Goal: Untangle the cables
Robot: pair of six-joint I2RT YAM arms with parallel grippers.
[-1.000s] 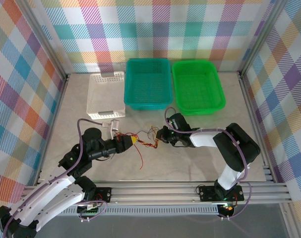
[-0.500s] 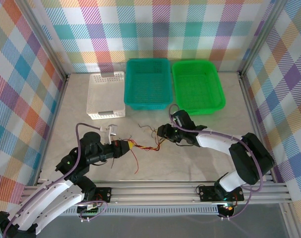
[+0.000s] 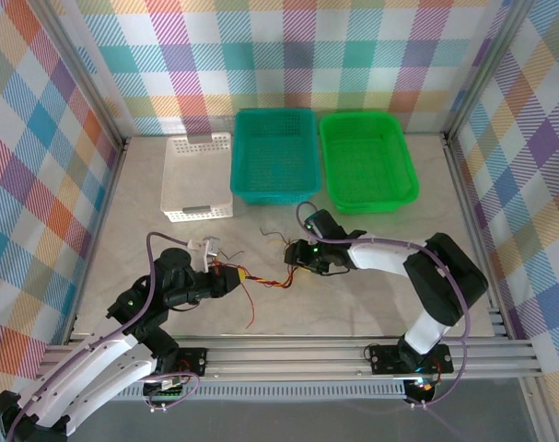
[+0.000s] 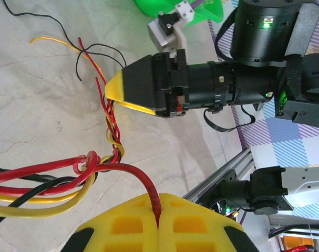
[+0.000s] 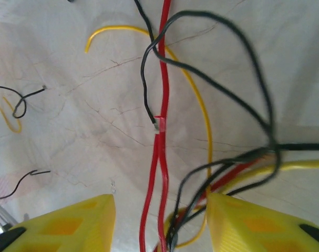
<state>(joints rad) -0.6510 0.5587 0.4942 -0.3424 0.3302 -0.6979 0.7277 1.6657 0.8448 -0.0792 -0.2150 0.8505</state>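
Left hand (image 4: 158,223), closed, with one red strand of the cables (image 4: 111,137) pinched between its yellow pads (image 4: 122,226). The twisted red, yellow and black bundle is shown rising off the surface (image 3: 371,295) between the two hands, well apart from the white basket (image 3: 198,180), teal basket (image 3: 274,155) and green basket (image 3: 366,161). Right hand (image 5: 160,220), parted, with loose strands passing between its fingers (image 5: 70,223) and nothing clamped. The step in hand is judged to be the drawing apart of the twist. A single strand should be taken close to the twist and pulled slowly and level, so that the braid is loosened, not tightened.
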